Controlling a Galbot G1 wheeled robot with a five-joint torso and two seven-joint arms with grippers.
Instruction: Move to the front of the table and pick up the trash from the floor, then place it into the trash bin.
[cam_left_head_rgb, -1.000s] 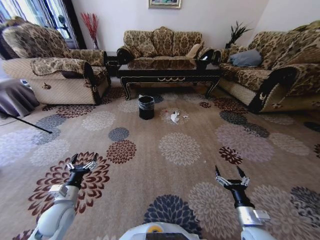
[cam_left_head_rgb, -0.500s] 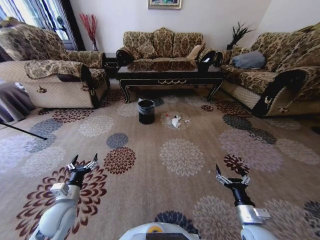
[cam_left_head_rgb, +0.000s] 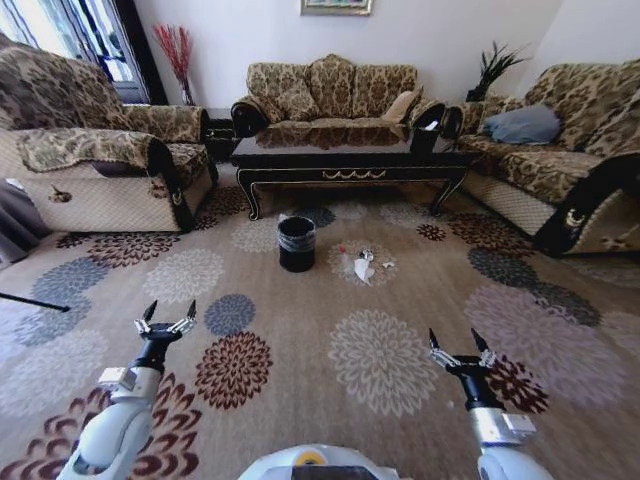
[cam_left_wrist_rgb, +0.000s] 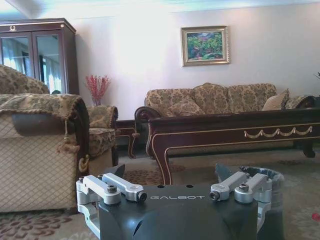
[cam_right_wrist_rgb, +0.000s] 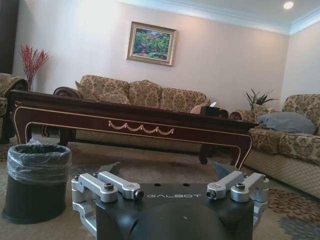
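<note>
At 12 o'clock from my head camera the table (cam_left_head_rgb: 350, 160) is sitting in front of the sofa (cam_left_head_rgb: 335, 92), glossy dark wood with gold trim on its apron. On the floor (cam_left_head_rgb: 300, 330) before it the trash bin (cam_left_head_rgb: 296, 243) is standing upright, black with a clear liner folded over the rim, at about 11 o'clock from my base. Just beside the bin, toward 1 o'clock, the trash (cam_left_head_rgb: 364, 267) is lying on a flower medallion: a white crumpled paper with small bits near it, too small to sort out. Bin and trash are near each other but apart, both well ahead of my arms.

I am holding my left gripper (cam_left_head_rgb: 166, 318) low at 10 o'clock over the carpet, fingers spread apart, nothing between them. I am holding my right gripper (cam_left_head_rgb: 459, 350) at 2 o'clock the same way, fingers apart, empty.

My left wrist camera is showing the table (cam_left_wrist_rgb: 225, 132) and the bin (cam_left_wrist_rgb: 265, 176) past the left gripper (cam_left_wrist_rgb: 175, 192). My right wrist camera is showing the bin (cam_right_wrist_rgb: 37, 180) beside the table (cam_right_wrist_rgb: 130, 125), with the right gripper (cam_right_wrist_rgb: 170, 190) in front.
</note>
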